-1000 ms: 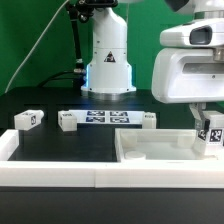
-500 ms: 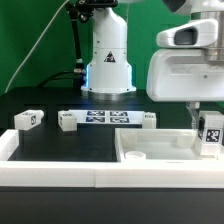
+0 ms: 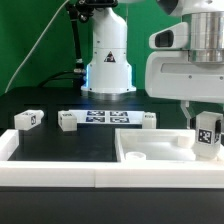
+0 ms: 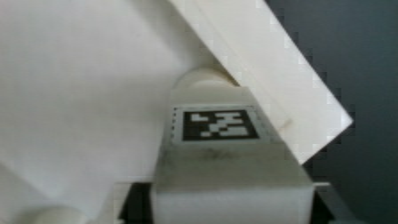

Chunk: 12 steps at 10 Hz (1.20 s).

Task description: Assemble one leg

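Note:
My gripper is shut on a leg, a small white block with a black-and-white tag, and holds it upright over the right end of the large white tabletop. In the wrist view the leg fills the space between my fingers, its far end near the tabletop's raised rim. Three more legs lie on the black table: one at the exterior view's left, one beside the marker board, one just right of it.
The marker board lies flat behind the tabletop. The robot's white base stands at the back centre. A white rail runs along the table's front edge, with a corner piece at the left.
My gripper has moved slightly to the exterior view's left, carrying the leg with it. The other legs have not moved.

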### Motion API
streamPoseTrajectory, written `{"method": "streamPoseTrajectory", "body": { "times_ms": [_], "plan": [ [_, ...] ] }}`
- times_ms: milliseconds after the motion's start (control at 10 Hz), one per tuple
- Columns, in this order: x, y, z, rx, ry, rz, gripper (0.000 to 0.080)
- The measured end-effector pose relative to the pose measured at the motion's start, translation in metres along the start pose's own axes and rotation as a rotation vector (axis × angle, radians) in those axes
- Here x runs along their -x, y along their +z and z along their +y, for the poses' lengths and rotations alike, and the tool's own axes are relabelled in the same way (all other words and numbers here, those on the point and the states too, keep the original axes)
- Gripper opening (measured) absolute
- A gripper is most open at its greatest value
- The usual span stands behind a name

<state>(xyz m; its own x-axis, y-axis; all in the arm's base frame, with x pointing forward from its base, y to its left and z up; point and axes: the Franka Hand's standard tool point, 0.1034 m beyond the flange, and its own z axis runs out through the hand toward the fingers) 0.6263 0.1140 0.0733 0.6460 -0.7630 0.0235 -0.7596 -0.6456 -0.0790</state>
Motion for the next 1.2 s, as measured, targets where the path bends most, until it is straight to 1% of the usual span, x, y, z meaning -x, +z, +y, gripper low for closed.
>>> {"method": "streamPoseTrajectory", "body": {
  "times_ms": [100,200,300,600,700,800,900,1000,1100,1200],
  "plan": [
    [0.0023,-0.0003,0.0007,0.012,0.15,-0.004,0.0291],
    [0.0028,0.0,0.0011,0.015,0.265,-0.002,0.0291],
    [0.002,0.0002,0.0011,0.009,0.314,-0.009,0.0291],
    [0.0017,0.0005,0.0016,0.005,0.55,-0.022,0.0291],
    [0.0035,0.0007,0.0006,0.004,0.565,-0.027,0.0371],
    [0.0036,0.0008,0.0006,0.003,0.534,-0.027,0.0518],
    [0.0032,0.0008,0.0007,0.002,0.45,-0.027,0.0518],
    [0.0043,0.0007,-0.0001,0.001,0.442,-0.027,0.0628],
    [0.0056,0.0008,-0.0008,0.001,0.407,-0.027,0.0644],
    [0.0066,0.0007,-0.0014,0.002,0.255,-0.024,0.0644]
  ]
}}
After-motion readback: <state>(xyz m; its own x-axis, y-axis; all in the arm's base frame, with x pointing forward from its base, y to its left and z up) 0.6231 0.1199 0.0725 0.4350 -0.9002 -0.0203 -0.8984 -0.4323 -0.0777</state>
